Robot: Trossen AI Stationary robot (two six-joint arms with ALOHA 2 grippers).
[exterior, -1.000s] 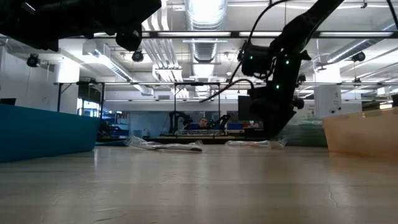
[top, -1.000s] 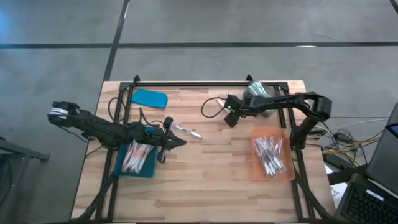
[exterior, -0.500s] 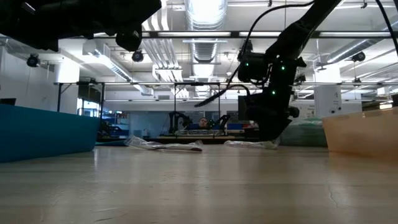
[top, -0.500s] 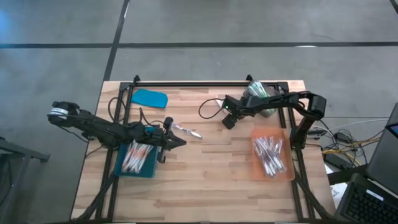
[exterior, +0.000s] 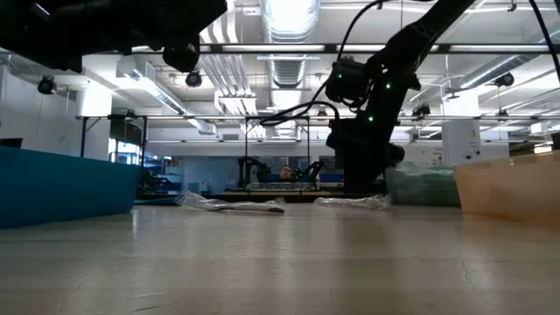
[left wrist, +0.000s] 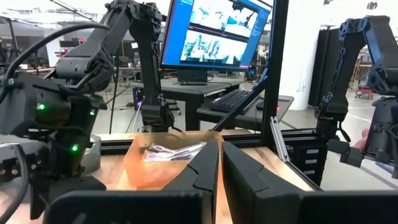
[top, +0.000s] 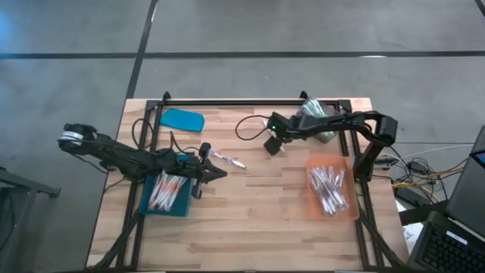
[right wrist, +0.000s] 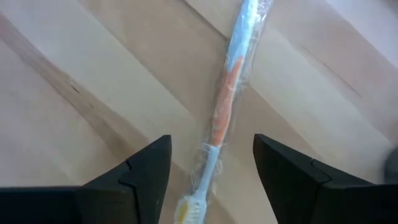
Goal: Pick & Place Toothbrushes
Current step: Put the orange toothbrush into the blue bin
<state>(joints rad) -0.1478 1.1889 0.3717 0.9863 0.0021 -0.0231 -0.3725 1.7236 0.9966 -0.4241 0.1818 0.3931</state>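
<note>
On the wooden surface, my right hand has moved over a wrapped toothbrush, fingers wide astride it, ready to grasp; left hand narrow beside the blue tray.

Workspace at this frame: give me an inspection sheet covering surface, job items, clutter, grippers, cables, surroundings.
Surface: pale wooden slat table in a black frame.
Job's things: wrapped toothbrushes fill the blue tray and the orange tray; one wrapped toothbrush lies loose mid-table; an orange-handled wrapped toothbrush lies under the right gripper.
Clutter: blue lid at the back left; clear bag at the back right.
Grippers: left gripper shut, beside the blue tray; right gripper open, straddling the orange-handled toothbrush without touching it.
Cables: black loop trailing from the right arm.
Surroundings: grey floor; monitor and desks beyond.
</note>
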